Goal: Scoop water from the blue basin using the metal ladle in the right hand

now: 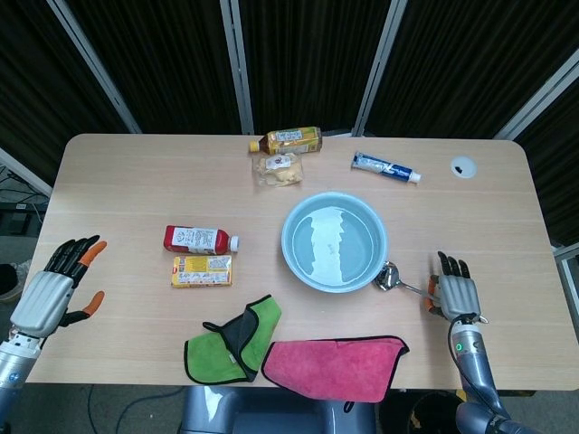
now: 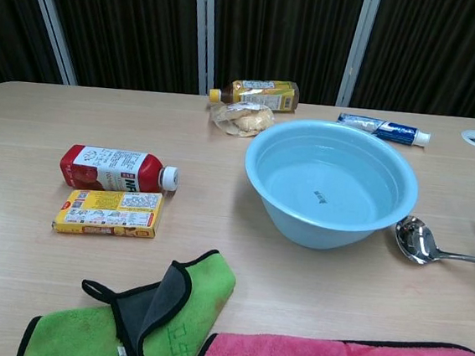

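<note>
We see the metal ladle (image 2: 433, 247) lying on the bench (image 1: 136, 181) just beside the blue basin (image 1: 335, 241). Our right robot hand (image 1: 456, 292) rests at its handle end with fingers closing around it; the left robot hand (image 1: 50, 291), well apart from the basin, is released.

Blue basin (image 1: 334, 242) sits upright mid-desk with water in it. Shiny metal ladle (image 2: 417, 242) lies flat just right of it, bowl up, handle pointing right.

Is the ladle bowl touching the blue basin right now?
Apart. The chest view shows bare table between the ladle bowl and the blue basin wall.
</note>
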Robot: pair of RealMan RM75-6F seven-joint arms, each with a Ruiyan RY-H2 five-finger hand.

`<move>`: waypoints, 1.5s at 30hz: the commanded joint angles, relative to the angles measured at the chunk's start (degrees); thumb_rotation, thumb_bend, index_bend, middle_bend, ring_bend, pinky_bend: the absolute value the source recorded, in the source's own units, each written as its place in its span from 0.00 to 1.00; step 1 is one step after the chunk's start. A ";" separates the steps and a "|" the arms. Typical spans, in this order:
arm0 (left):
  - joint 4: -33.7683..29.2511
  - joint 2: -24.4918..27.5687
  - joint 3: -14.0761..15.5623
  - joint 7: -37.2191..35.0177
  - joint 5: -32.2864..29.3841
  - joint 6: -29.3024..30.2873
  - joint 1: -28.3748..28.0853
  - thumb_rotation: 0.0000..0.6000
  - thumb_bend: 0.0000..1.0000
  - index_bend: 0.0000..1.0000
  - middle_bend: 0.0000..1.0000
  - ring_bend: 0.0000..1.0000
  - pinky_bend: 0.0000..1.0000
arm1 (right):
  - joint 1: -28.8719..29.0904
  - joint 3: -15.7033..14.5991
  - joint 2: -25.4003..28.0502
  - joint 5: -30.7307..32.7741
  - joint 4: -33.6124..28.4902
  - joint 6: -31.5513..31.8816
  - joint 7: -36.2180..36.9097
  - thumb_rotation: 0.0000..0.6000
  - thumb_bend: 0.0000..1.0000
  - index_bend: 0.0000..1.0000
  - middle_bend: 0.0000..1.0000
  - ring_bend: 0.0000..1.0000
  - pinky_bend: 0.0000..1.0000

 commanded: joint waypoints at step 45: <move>-0.57 -0.88 0.87 2.30 1.06 -0.92 -0.55 1.00 0.42 0.00 0.00 0.00 0.00 | 0.07 -0.69 28.65 3.67 -29.06 1.31 -2.86 1.00 0.49 0.64 0.00 0.00 0.00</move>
